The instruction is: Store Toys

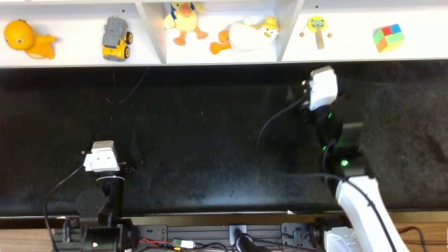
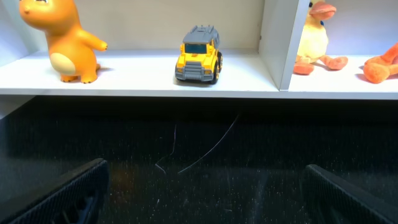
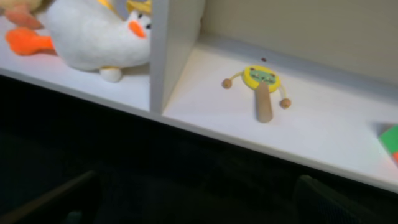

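Observation:
Toys stand in a white shelf (image 1: 224, 57) along the far edge of the black table. An orange figure (image 1: 28, 38) (image 2: 62, 40) and a yellow truck (image 1: 116, 38) (image 2: 199, 56) share the left bay. In the middle bay are a yellow duck plush (image 1: 185, 21) (image 2: 314, 40) and a white duck plush (image 1: 245, 35) (image 3: 93, 37). The right bay holds a wooden rattle drum (image 1: 317, 29) (image 3: 261, 87) and a coloured cube (image 1: 388, 36) (image 3: 390, 140). My right gripper (image 1: 322, 85) (image 3: 193, 190) hangs open and empty just in front of the right bay. My left gripper (image 1: 103, 155) (image 2: 205, 174) is open and empty near its base.
The black table mat (image 1: 210, 133) carries nothing between the arms and the shelf. White dividers (image 1: 152, 31) (image 3: 174, 50) separate the shelf bays. Cables run along the table's near edge.

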`<state>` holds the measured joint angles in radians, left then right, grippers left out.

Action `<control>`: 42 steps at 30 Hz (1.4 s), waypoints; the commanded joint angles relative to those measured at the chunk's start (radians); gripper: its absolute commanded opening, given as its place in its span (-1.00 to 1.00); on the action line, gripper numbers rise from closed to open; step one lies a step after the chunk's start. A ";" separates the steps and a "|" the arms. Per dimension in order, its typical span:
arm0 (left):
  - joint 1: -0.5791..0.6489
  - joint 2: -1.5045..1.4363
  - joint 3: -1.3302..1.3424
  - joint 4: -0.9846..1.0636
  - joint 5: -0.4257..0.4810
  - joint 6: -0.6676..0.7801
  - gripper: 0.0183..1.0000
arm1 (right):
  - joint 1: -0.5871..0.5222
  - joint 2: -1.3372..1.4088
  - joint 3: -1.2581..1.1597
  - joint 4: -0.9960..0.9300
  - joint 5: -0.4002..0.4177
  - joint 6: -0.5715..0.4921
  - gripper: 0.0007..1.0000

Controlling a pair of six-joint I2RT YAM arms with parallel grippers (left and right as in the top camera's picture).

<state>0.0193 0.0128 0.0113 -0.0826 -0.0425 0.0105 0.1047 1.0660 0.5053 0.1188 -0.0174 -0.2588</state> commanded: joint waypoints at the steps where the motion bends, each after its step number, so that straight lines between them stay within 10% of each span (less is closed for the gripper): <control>1: -0.004 -0.011 -0.003 0.002 -0.012 0.019 1.00 | 0.019 -0.096 -0.160 0.109 0.123 0.185 0.99; 42: -0.004 -0.011 -0.003 0.002 -0.012 0.019 1.00 | -0.125 -1.063 -0.500 -0.196 0.014 0.282 0.99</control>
<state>0.0193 0.0128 0.0113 -0.0826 -0.0425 0.0105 -0.0143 0.0132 0.0181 -0.0772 0.0032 0.0158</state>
